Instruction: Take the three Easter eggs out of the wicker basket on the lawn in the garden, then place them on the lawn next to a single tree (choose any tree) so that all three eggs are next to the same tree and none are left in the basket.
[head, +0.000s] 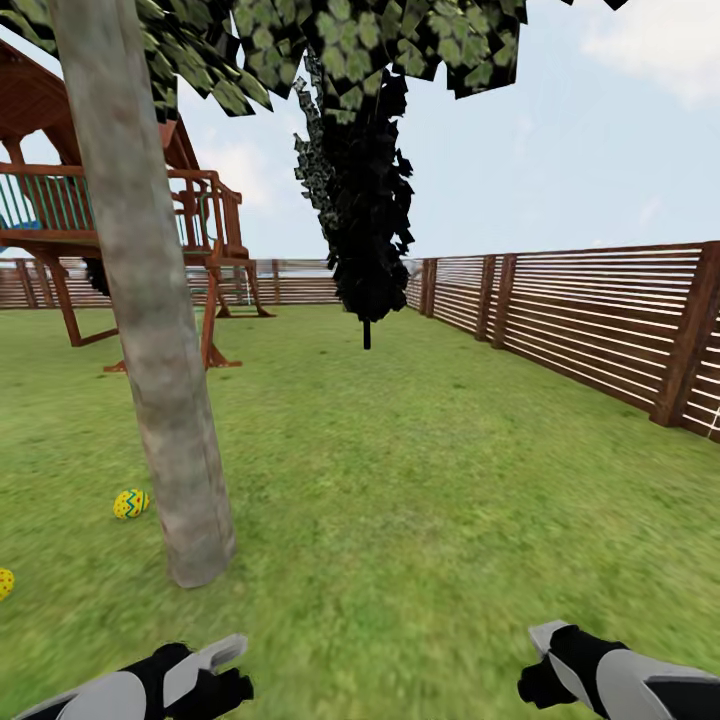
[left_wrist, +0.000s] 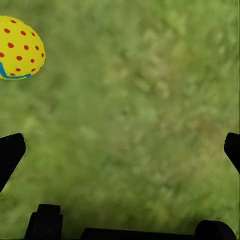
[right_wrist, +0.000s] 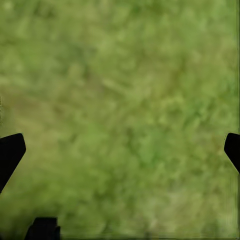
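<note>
Two Easter eggs lie on the lawn (head: 400, 500) left of a grey-brown tree (head: 160, 350): one egg (head: 130, 503) sits close to the trunk's base, and another egg (head: 4, 583) is cut by the picture's left edge. In the left wrist view a yellow egg (left_wrist: 20, 47) with red dots and a blue band rests on the grass, apart from the fingers. My left gripper (head: 228, 672) (left_wrist: 120, 150) is open and holds nothing. The right gripper (head: 540, 662) (right_wrist: 120, 150) is open over bare grass. The wicker basket is out of view.
A dark conical tree (head: 365, 210) stands ahead in mid-lawn. A wooden playset (head: 190, 250) is behind the trunk at the left. A brown slat fence (head: 600, 320) runs along the right and the back. Open grass lies ahead and to the right.
</note>
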